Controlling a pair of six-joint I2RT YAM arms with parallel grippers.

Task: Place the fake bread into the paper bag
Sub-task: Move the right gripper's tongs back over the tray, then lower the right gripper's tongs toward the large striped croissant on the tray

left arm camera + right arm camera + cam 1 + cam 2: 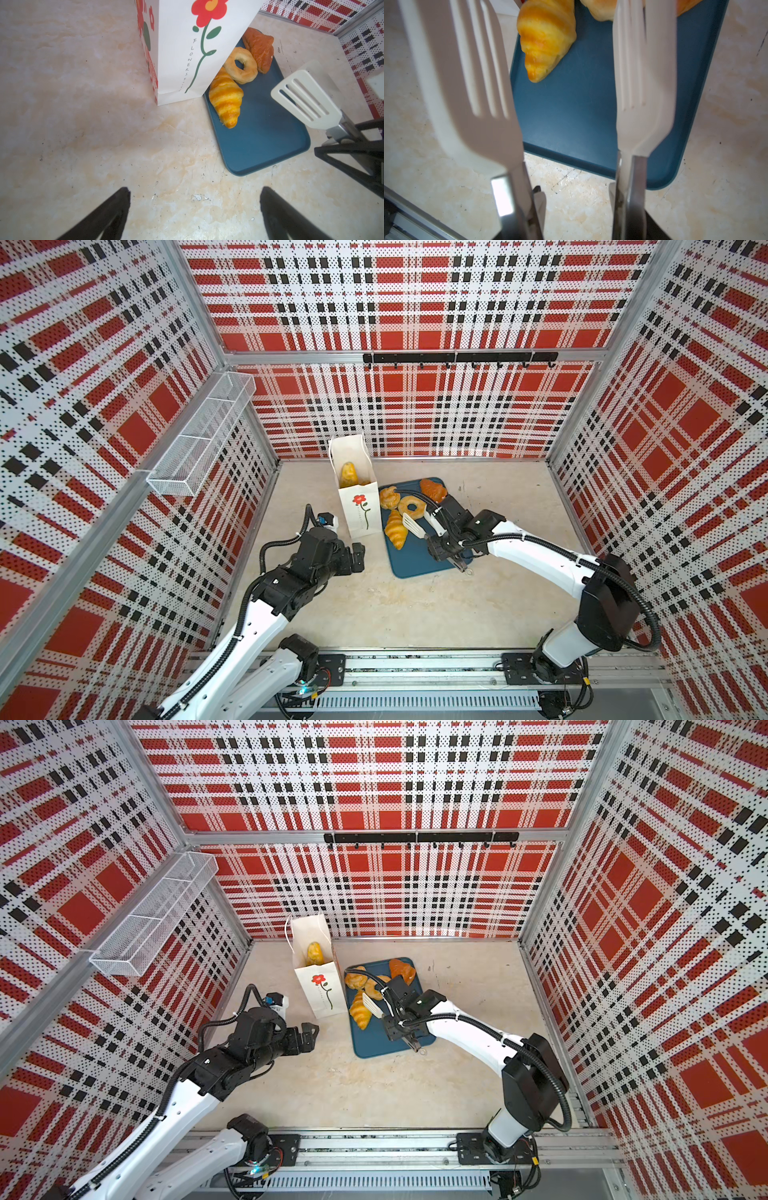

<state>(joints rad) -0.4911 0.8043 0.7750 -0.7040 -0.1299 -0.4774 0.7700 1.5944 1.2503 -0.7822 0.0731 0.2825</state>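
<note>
Four pieces lie on the blue tray [411,566]: a striped croissant [395,531], a ring doughnut [411,507], a round, swirled bun and a darker orange-brown piece [433,489]. A fifth piece [348,475] sits inside the paper bag [359,510], which stands upright on the worktop [374,605] just beside the tray. The right gripper [444,549] has its jaws part open around the handles of white slotted tongs [467,83], whose blades stand apart and empty. The striped croissant lies just ahead of the blades, slightly toward the bag side. Its pointed end faces the tongs and its long axis runs roughly along their line, so the blades would likely close across its width. The left gripper [194,193] hangs near the bag's base, jaws released and holding nothing. The right arm is judged nearer the bread
</note>
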